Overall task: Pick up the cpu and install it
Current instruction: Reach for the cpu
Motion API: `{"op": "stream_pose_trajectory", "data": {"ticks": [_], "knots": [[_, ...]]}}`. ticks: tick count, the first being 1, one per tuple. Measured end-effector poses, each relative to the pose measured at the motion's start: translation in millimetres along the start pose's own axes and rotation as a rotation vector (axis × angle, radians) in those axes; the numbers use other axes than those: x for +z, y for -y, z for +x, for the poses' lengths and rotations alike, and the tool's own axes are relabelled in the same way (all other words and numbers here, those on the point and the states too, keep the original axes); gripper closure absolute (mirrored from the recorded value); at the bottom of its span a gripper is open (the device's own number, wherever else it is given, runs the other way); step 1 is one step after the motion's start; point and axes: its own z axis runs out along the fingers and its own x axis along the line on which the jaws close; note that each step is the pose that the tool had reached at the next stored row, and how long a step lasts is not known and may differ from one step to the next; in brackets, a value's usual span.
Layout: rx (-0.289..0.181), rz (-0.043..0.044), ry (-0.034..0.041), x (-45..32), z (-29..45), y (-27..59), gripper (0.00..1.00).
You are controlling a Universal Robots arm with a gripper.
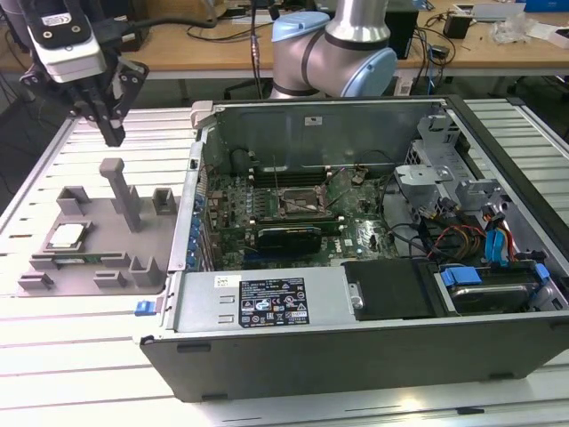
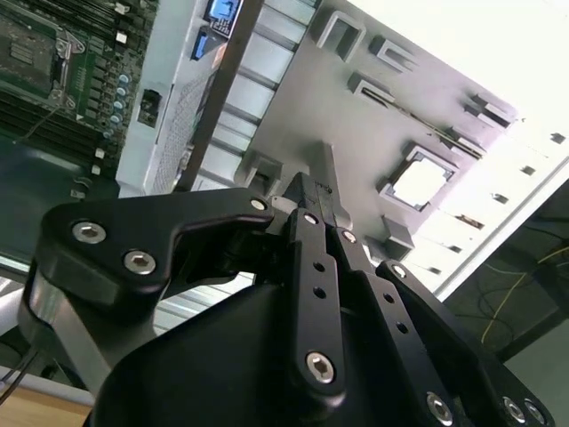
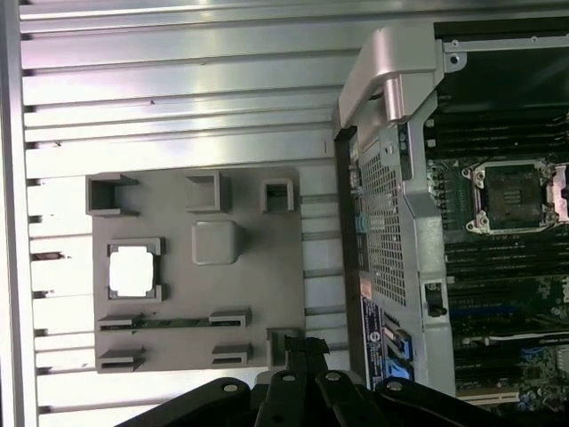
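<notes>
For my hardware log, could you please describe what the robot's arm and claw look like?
The arm has silver-grey tubular sections with pale blue joint caps. The claw is black, with slim linked fingers fastened by silver screws, mounted under a pale grey block with black cables.

The counter (image 1: 71,356), a pale metal top of long ribbed slats, carries a flat grey holder plate (image 1: 100,242) toward the exterior view's left and, just beside it on the right, a big open computer case (image 1: 356,356) lying on its side.
</notes>
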Motion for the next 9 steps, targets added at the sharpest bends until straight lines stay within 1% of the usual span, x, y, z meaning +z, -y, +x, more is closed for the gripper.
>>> {"op": "stream_pose_trajectory", "data": {"ticks": [3,4,6,9], "knots": [[0.0,-0.0001,0.0,-0.1,5.4,0.4,0.89],[0.0,0.0,0.0,-0.2,9.9,0.7,0.89],[0.0,-0.0001,0.0,0.2,14.7,1.1,0.89],[0.0,0.0,0.0,0.9,20.0,1.5,0.89]]}}
